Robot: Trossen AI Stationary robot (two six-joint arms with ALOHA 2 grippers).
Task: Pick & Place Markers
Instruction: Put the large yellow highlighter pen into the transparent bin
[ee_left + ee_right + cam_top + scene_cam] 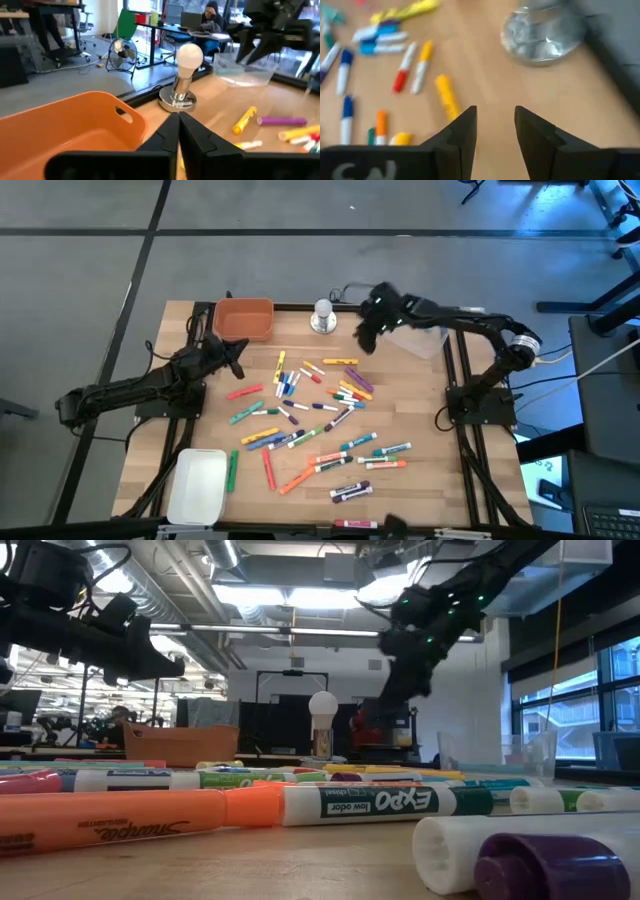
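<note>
Markers (318, 416) are seen scattered over the centre and lower part of the wooden table (420, 395) in the high view, dozens in mixed colours, lying flat and mostly apart from one another. One yellow marker (447, 96) lies just ahead of the right gripper's fingers in the right wrist view, not touched.

The right gripper (366, 340) is held above the table near the upper centre of the high view, right of the silver-based bulb object (322, 317) and left of the clear container (420, 340). Its fingers (462, 131) are seen apart with nothing between them.

The left gripper (237, 357) is positioned at the upper left of the marker spread, just below the orange bin (243, 319). In the left wrist view its fingers (165, 140) are pressed together, and nothing is seen held between them; the orange bin is at lower left and the bulb object stands ahead of the tips.

A white tray (197, 485) is noted at the lower left of the table. A person (210, 17) is seated at a desk in the room behind.
</note>
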